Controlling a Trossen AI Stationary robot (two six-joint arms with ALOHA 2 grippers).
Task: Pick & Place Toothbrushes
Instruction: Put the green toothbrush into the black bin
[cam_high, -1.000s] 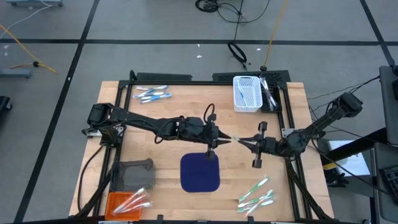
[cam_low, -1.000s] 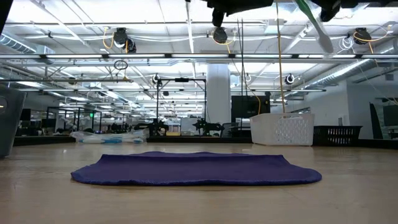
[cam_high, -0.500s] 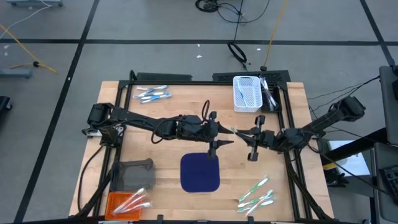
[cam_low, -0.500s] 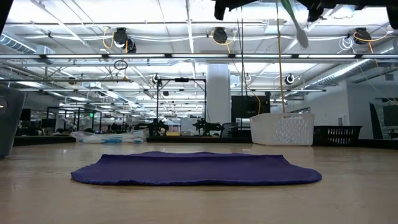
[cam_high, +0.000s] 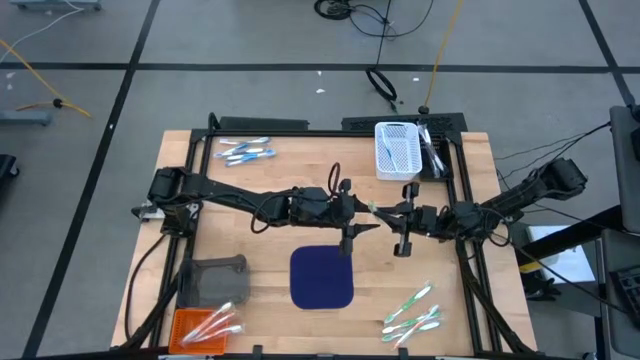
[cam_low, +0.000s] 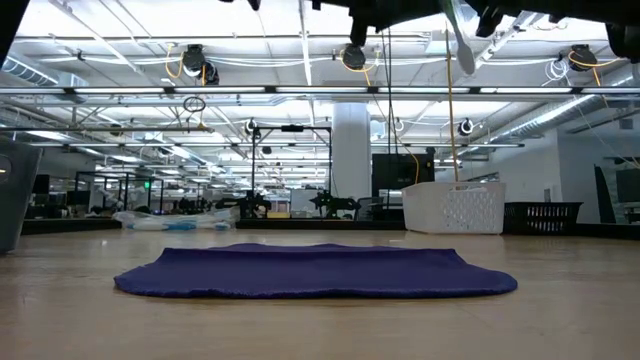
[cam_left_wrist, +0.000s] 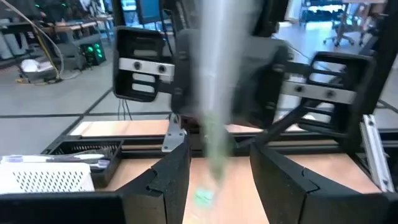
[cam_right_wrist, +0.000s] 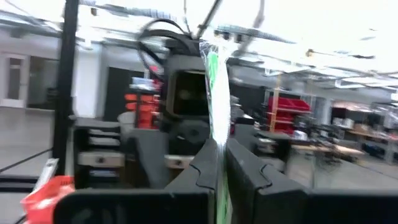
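Wooden table (cam_high: 250, 180) holds navy mat (cam_high: 322, 277); right tool (cam_high: 378, 211) clamps green toothbrush (cam_right_wrist: 216, 87), left tool (cam_high: 362, 216) parted (facing it).

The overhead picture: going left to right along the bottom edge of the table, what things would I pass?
Orange tray of toothbrushes → grey block just above it → navy mat → green-and-white toothbrushes lying loose on the wood.

Both arms reach toward the middle, tips nearly meeting. The left gripper (cam_high: 366, 210) stands with fingers parted. The right gripper (cam_high: 384, 212) has its fingers pressed together.
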